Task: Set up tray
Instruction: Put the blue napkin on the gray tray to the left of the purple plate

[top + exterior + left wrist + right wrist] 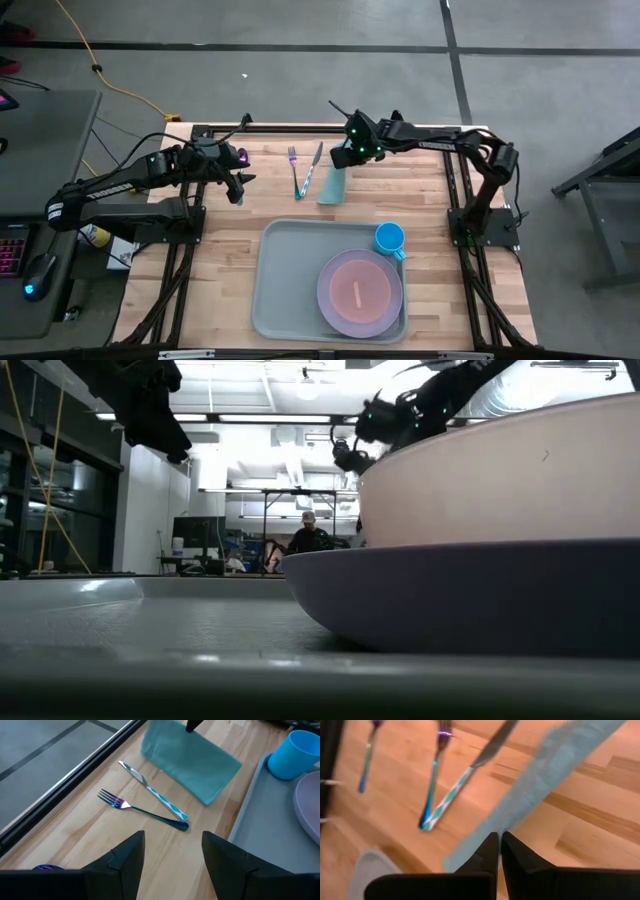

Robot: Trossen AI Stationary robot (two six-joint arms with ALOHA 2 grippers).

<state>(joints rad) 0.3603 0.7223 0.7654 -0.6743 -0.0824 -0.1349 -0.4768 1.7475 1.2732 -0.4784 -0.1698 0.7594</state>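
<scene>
Tray [290, 275] sits front-centre of table [230, 215], long side across. On it already: stacked plates [360, 292] at its right-front, blue cup [389, 238] at its right-back corner. Left half of tray bare.

Step in hand, as I judge it: napkin [332, 185] to tray. Right gripper [499, 845] has its fingers pinched shut on the napkin's edge; in right wrist view the cloth runs away from the tips in a hanging strip, so you hold one edge only. Lift enough that the loose end clears the rim, carry slow, no swing. Aim for the bare left half, lay the free end first, then let go. Keep clear of cup.

Tray vs. right gripper: tray lies toward the front, nearby; its back rim is just beyond the napkin's lower end.

Knife [312, 165] and fork [294, 170] lie on the wood just left of napkin, handles meeting in a V. Don't drag the cloth over them.

Left gripper [172, 857] hovers at table's left-back, fingers apart, empty, facing the cutlery. Probably next for fork/knife.
</scene>
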